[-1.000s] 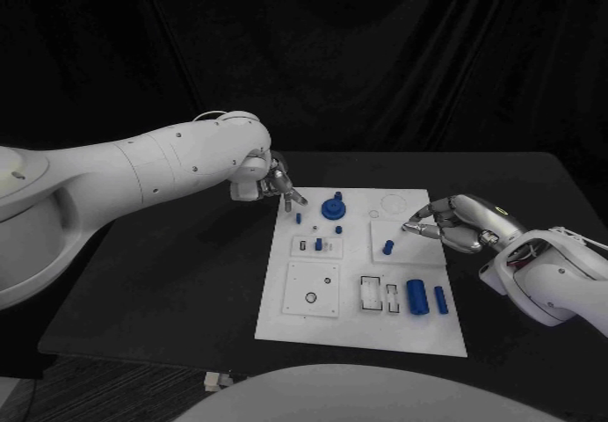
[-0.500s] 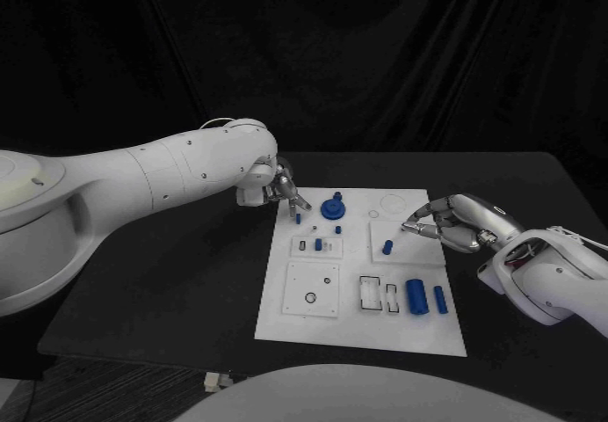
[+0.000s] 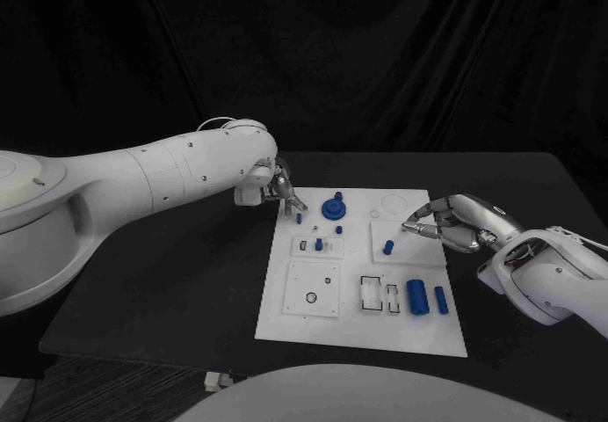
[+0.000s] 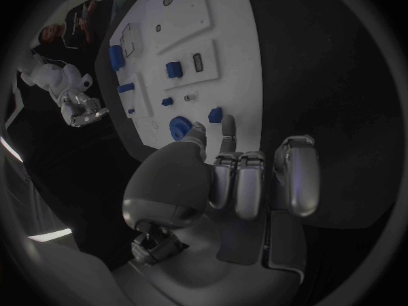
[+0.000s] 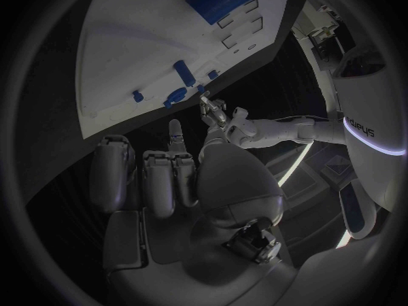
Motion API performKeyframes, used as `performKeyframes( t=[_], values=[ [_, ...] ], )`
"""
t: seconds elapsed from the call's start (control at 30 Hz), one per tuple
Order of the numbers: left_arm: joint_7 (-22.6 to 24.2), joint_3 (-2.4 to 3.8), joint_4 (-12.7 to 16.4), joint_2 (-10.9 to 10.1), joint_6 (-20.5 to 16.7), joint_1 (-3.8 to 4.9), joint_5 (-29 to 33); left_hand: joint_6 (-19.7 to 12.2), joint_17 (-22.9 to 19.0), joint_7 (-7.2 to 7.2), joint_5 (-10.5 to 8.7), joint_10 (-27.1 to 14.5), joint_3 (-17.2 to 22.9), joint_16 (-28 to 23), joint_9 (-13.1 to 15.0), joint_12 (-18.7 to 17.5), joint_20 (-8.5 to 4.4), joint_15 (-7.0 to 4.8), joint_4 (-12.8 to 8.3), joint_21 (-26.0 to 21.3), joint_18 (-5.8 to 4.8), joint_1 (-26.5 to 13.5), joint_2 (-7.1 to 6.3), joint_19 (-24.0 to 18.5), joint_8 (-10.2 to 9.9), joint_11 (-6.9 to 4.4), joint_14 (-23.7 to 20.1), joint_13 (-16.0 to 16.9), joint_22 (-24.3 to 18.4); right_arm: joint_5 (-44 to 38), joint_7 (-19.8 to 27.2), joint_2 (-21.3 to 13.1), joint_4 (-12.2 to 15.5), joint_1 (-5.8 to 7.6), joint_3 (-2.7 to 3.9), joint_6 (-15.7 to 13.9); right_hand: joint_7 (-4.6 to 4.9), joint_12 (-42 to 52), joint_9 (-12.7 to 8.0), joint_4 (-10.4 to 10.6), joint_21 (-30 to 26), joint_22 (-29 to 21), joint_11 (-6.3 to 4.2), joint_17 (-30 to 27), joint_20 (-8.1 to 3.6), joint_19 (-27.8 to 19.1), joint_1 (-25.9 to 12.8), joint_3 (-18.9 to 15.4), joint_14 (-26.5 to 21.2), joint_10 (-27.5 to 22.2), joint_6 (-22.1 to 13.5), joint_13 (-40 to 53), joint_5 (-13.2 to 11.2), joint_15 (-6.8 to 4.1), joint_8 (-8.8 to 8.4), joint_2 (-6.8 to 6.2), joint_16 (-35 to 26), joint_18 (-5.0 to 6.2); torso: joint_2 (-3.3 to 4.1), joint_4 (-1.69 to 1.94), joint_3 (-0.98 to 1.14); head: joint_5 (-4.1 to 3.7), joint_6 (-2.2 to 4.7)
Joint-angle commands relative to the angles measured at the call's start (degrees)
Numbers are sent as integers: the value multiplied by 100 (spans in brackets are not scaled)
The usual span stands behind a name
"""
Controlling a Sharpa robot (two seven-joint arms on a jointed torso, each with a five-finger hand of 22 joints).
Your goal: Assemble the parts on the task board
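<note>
Silver left hand (image 3: 270,185), fingers part-curled and holding nothing I can make out, hovers at the white task board's (image 3: 361,330) far-left corner, small blue peg (image 3: 299,215) just beside its fingertips, nearer than right hand (image 3: 446,222).

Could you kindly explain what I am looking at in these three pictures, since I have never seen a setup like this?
This is a two-armed robot at a black table. One picture looks down from its head; the two round ones come from cameras at its wrists, behind each hand. On the table lies a white task board with small blue parts, such as a round knobbed piece and a blue cylinder. The left hand reaches to the board's far left corner, its fingertips at a small blue peg; whether it grips it is unclear. The right hand hovers curled at the board's right edge, seemingly holding nothing.
</note>
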Motion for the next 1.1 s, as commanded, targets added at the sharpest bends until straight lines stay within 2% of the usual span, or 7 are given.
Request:
performKeyframes(
  t=[0.03,0.3,0.47,0.87,1.1],
  values=[
    [-20,5,9,11,26,-13,-61,-46,1509,1,15,598,-3,15,59,20,-23,-37,-28,-23,-40,9,-2,190,32,-28,585,1508,1156,-10,14,8,-4,-12,3,-36,11,9,5,-6,-7,1144,-15,1279,-1,176,-42,-31,556,564,27,1210,20,-43,17,16,11,-75,-3,1,0,-3,-1],
    [7,5,0,36,16,-28,-64,-142,1509,3,51,598,5,15,218,20,-26,-39,-57,-58,-34,19,10,179,73,-29,585,1508,1148,-10,-3,21,-23,-13,3,-11,12,-4,4,-7,-17,1140,-14,1267,0,173,-37,-31,553,554,25,1191,27,-42,16,15,2,-72,-2,2,-1,-13,-1],
    [32,5,-25,56,21,-46,-64,-211,1509,11,152,598,21,15,292,20,-22,-33,-81,-88,-29,36,19,168,68,-22,585,1508,1141,-10,-8,24,-37,-13,3,-6,12,-4,4,-7,-17,1140,-14,1267,0,173,-37,-31,553,554,25,1191,27,-42,16,15,2,-72,-1,2,-1,-11,-1],
    [148,5,-100,107,41,-130,-64,-264,1509,24,174,598,24,15,320,20,-17,-25,-90,-152,-18,36,18,146,46,-11,585,1508,1125,-10,-8,34,-44,-13,3,3,12,-4,4,-7,-17,1140,-14,1267,0,173,-37,-31,553,554,25,1191,27,-42,16,15,2,-72,-1,1,-1,-11,-1],
    [215,5,-111,121,-9,-146,-64,-287,1509,28,225,598,51,15,355,20,-9,-16,-120,-184,-13,71,37,132,35,-4,585,1508,1118,-10,-10,35,-49,-13,3,7,12,-4,4,-7,-17,1140,-14,1267,0,173,-37,-31,553,554,25,1191,27,-42,16,15,2,-72,-1,2,0,-8,-1]
  ],
)
